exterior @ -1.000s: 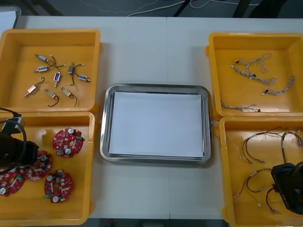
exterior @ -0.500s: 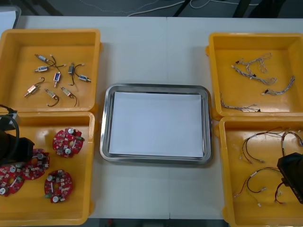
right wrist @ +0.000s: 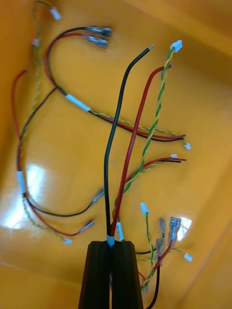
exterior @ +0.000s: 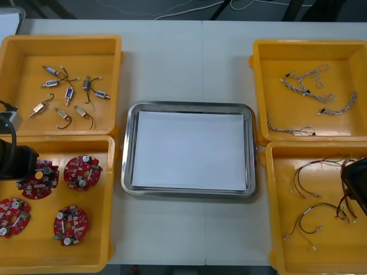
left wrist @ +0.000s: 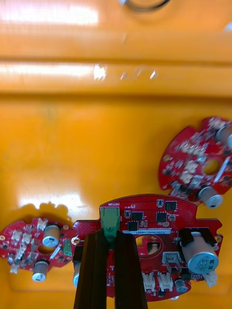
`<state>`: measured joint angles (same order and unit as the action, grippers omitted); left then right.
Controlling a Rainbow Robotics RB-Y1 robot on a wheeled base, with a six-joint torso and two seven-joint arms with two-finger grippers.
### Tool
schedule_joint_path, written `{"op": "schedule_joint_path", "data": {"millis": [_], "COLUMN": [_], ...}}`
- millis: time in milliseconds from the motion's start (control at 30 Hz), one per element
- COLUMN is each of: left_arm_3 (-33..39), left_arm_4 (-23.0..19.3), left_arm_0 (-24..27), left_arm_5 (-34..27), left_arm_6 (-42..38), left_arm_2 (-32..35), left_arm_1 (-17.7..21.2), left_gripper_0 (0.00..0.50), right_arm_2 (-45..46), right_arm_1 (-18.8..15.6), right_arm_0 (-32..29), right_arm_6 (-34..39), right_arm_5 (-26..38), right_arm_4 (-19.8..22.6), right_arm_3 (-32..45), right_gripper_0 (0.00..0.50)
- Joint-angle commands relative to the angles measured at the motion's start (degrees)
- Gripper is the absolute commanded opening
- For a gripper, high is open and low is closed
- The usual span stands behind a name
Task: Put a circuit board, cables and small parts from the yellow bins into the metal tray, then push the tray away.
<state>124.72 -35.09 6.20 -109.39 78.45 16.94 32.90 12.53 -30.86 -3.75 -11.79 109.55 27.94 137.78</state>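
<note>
You are at the picking step, with both arms at work; your left gripper (left wrist: 110, 237), over the near left yellow plastic bin (exterior: 106, 229), is clamped on the edge of a round red circuit board (left wrist: 150, 227) at its green connector (left wrist: 110, 223), and the board looks raised above the other boards (exterior: 70, 224) lying in that bin; your right gripper (right wrist: 111, 245), in the near right yellow bin (exterior: 281, 240), is pinched on a black and red cable (right wrist: 107, 193) whose free ends run out away from the fingers; the shiny metal tray with its white inside (exterior: 189, 106) lies between the bins, holding nothing yet; next, carry each catch inward over the tray rim before letting go, and mind the neighbouring cables (right wrist: 72, 101), which could snag and trail along.
</note>
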Motion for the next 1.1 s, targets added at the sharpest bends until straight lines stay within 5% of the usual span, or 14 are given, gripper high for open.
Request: {"op": "schedule_joint_path", "data": {"millis": [33,333,533,767,1100], "left_arm_3": [2.81,2.98,3.69,4.48,4.3], "left_arm_4": [-2.26,-7.27,-11.67,-12.9,-13.6], "left_arm_0": [4.88,9.1,13.67,20.88,29.66], "left_arm_5": [-0.61,-0.61,-0.61,-0.61,-0.61], "left_arm_6": [-4.71,-10.51,-21.41,-34.59,-47.16], "left_arm_2": [1.6,-2.44,-9.38,-20.72,-33.29], "left_arm_1": [3.31,6.3,9.11,11.83,11.22], "left_gripper_0": [0.0,0.0,0.0,0.0,0.0], "right_arm_2": [1.97,2.23,3.29,6.1,6.36], "right_arm_1": [-3.16,-6.85,-9.57,-11.95,-15.81], "right_arm_0": [1.38,1.46,1.46,1.46,1.82], "right_arm_6": [-4.29,-17.03,-25.47,-34.79,-49.11], "right_arm_5": [0.45,0.45,0.45,0.45,0.45], "right_arm_4": [1.59,3.79,8.27,14.33,15.83], "right_arm_3": [3.99,5.75,6.89,7.68,8.74], "right_gripper_0": [0.0,0.0,0.0,0.0,0.0]}}
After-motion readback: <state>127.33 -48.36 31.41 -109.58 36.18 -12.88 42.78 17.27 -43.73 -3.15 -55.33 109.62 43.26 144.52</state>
